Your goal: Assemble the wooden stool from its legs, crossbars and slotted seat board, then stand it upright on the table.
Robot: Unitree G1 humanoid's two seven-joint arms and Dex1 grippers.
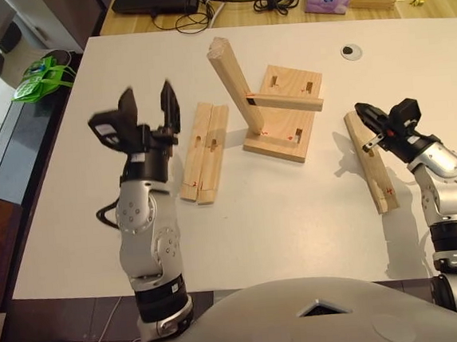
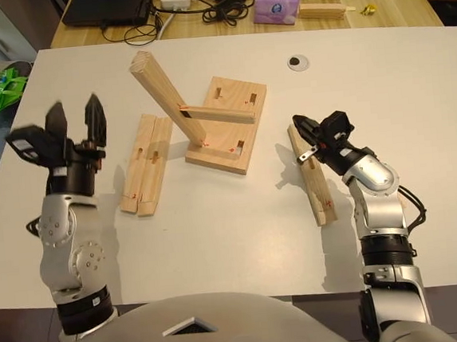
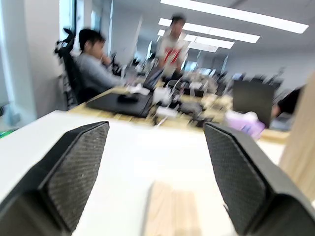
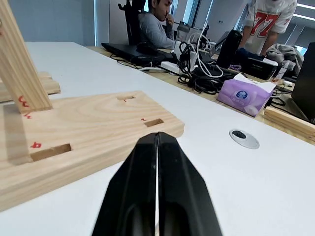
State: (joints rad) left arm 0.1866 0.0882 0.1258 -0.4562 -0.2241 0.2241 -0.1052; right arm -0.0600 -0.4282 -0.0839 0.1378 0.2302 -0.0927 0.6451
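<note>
The seat board (image 1: 288,122) lies flat near the middle of the surface (image 1: 298,229), with its slots facing up. One leg (image 1: 232,78) already stands in a slot at the left edge of the board. It leans away from the board, so I think it is not yet fully seated. A crossbar (image 1: 286,102) goes out from this leg and passes over the board.

Just left of the seat board, two more legs (image 1: 203,151) lie side by side and touch each other. Right of the board, a little apart, a single leg (image 1: 372,166) lies alone. Beyond the board, well apart from it, there is a small round cap (image 1: 351,51).

The right end effector (image 1: 361,111) is over the end of the single leg that is closest to the board. Its fingers are pressed together with nothing between them. The left end effector (image 1: 148,90) is raised on the far side of the two legs from the board, with its fingers spread wide and holding nothing.

The assembly seems to be at an early step, with only one leg placed. The next move probably calls for taking a loose leg. The left end effector would need to come down on the outer of the two touching legs without pushing its neighbour, then bring it to a free slot.
</note>
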